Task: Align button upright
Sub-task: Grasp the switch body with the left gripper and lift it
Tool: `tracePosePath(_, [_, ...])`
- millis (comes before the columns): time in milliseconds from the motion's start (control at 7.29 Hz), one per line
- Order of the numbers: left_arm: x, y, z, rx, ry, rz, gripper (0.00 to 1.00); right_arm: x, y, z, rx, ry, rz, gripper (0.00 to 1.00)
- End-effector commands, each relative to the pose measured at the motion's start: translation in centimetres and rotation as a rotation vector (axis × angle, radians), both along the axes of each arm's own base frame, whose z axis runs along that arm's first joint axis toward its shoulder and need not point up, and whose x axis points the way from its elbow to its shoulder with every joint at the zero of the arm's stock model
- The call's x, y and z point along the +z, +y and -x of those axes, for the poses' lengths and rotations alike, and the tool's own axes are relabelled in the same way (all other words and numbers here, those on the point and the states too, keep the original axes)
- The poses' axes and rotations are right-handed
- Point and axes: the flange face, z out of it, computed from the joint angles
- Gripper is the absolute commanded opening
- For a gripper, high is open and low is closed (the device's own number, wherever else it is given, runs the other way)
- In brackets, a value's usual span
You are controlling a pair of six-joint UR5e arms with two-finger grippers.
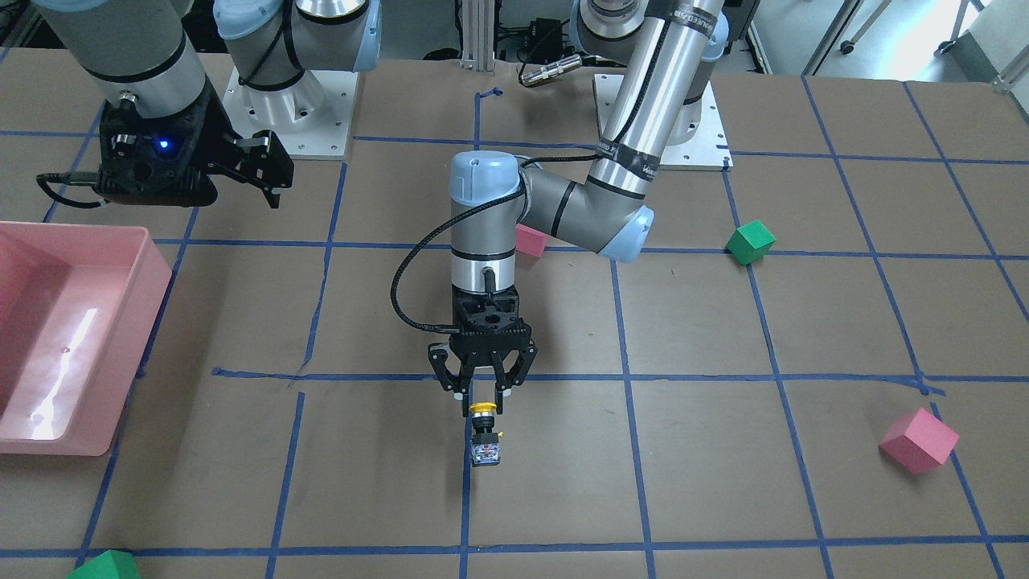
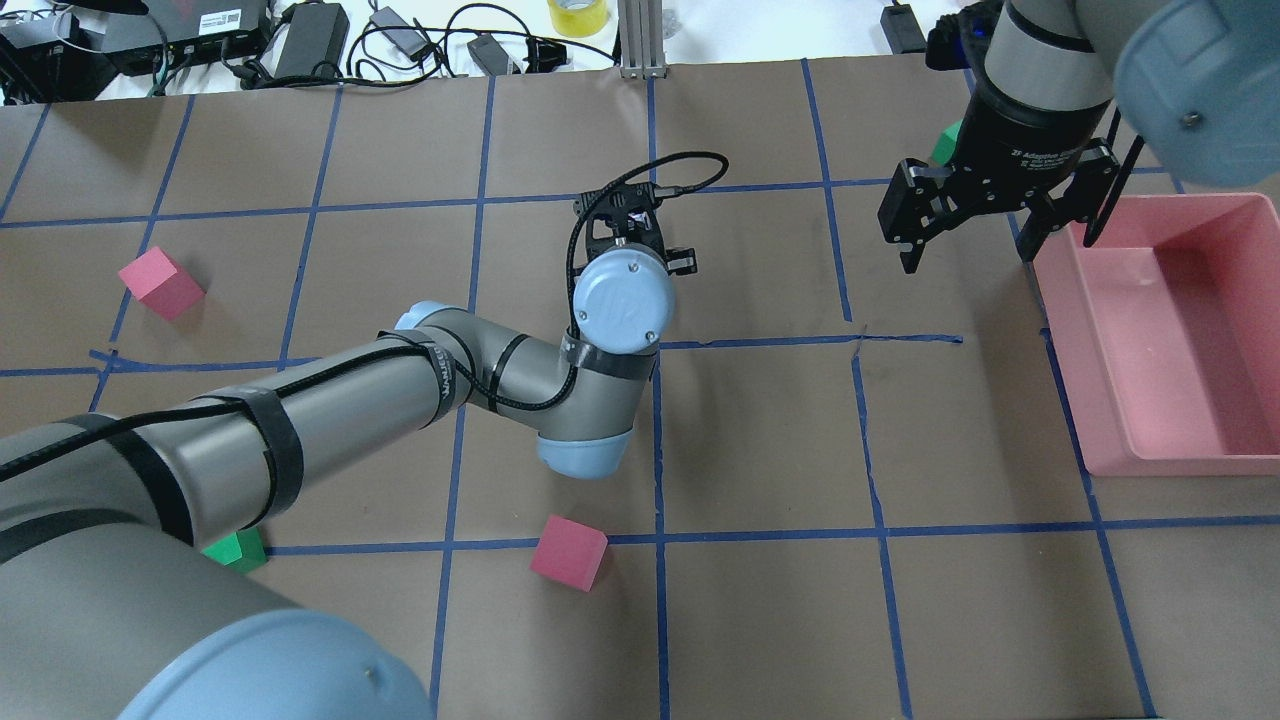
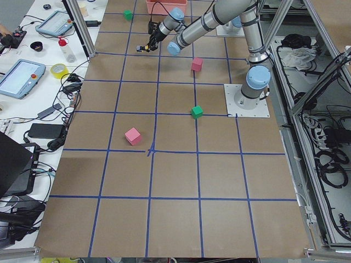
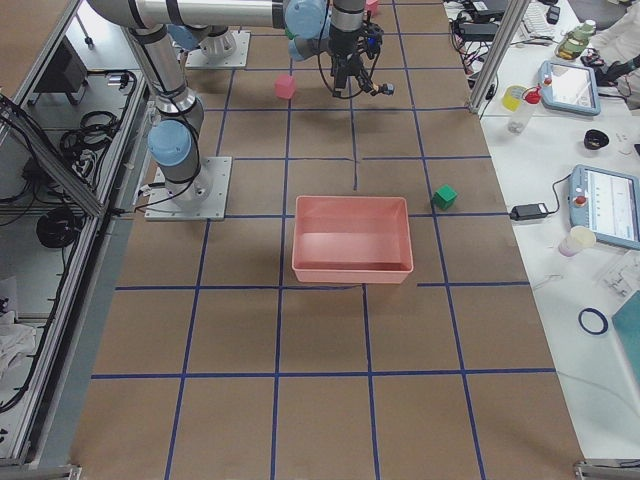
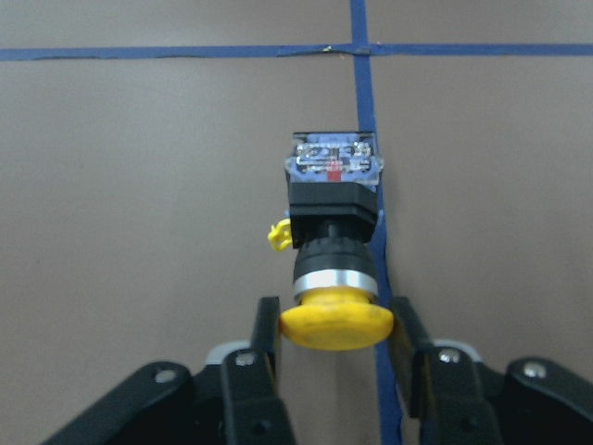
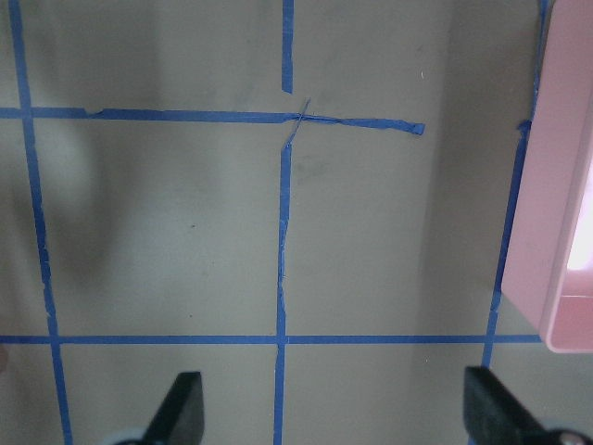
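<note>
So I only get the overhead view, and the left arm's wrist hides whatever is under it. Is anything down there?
Observer: Yes, a button is up off the table, between the left gripper's fingers.
Operator: Does the gripper have hold of it?
Observer: Its fingers touch both sides of the yellow cap.
Operator: Which way does the button point?
Observer: Cap towards the robot, block away from it, along a blue tape line.
</note>
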Motion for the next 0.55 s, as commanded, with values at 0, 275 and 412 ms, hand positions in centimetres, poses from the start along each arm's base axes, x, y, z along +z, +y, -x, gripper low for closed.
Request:
tracePosePath(0, [4.2, -0.1, 0.7, 0.096, 0.12, -0.252, 0.0, 0.0, 0.0, 0.0, 0.001, 0.0, -0.001, 1.0])
tracePosePath(275, [5.7, -0.2, -1.4, 0.228, 0.376, -0.543, 0.0, 0.0, 0.0, 0.0, 0.0, 0.001, -0.001, 1.0])
tracePosePath(412, [5.4, 0.1, -1.3, 0.327, 0.48, -0.647, 0.0, 0.0, 0.0, 0.0, -0.002, 0.001, -0.001, 1.0])
